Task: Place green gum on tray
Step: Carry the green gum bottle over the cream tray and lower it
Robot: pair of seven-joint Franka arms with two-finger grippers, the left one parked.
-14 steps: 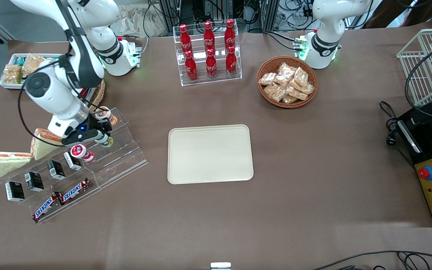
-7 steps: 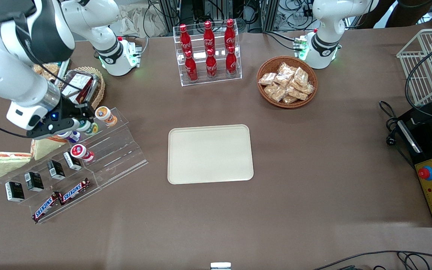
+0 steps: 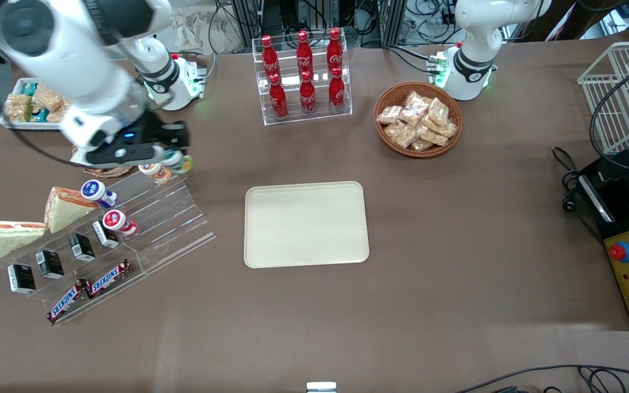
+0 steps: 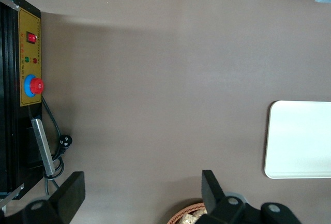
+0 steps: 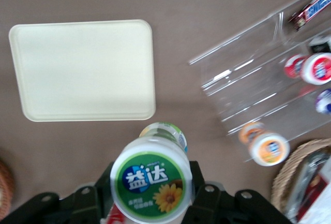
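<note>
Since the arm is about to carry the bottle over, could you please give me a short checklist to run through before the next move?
1. Green gum held in the gripper, jaws shut on it: ok.
2. Bottle lifted free of the clear display rack: ok.
3. Tray surface free for a set-down: ok.
4. Table between gripper and tray free of obstacles: ok.
5. Gripper clear of the orange-lidded bottle beneath it: ok.
6. Gum over the tray: not ok, not yet there.
</note>
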